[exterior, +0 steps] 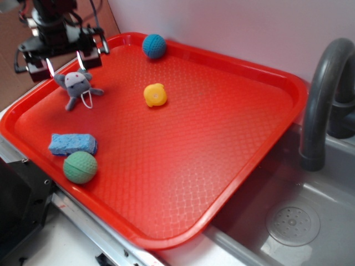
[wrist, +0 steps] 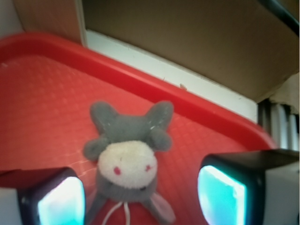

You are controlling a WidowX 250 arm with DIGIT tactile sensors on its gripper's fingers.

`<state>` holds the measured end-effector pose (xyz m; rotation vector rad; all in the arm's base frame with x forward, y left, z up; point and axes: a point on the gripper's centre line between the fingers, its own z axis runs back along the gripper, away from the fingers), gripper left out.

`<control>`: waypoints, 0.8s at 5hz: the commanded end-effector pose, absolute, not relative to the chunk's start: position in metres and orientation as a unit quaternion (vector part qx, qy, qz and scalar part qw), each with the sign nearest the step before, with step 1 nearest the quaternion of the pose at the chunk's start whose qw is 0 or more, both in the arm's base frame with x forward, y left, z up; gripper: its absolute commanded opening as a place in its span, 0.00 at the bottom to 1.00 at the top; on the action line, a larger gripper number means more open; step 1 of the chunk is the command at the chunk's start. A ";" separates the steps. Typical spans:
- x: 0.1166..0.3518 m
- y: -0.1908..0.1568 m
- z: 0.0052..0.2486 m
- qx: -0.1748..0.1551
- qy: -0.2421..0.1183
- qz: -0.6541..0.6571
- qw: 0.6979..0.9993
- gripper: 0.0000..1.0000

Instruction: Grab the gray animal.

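Note:
The gray animal lies flat on the red tray near its far left corner. It is a small gray knitted plush with a white face, two ears and a white string loop. My gripper hangs just above and behind it, open and empty. In the wrist view the gray animal lies on the tray between my two fingers, apart from both, with the left pad and the right pad wide of it.
A yellow rubber toy sits mid-tray. A blue knitted ball is at the tray's far edge. A blue sponge block and a green ball lie at the near left. A sink with a dark faucet is to the right.

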<state>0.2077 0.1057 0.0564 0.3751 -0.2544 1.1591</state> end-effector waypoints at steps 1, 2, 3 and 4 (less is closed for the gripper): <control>0.207 0.135 0.025 0.182 -0.133 0.549 0.805 1.00; 0.207 0.131 0.011 0.190 -0.121 0.542 0.810 1.00; 0.203 0.127 0.006 0.180 -0.121 0.535 0.816 0.00; 0.203 0.121 0.015 0.174 -0.130 0.530 0.820 0.00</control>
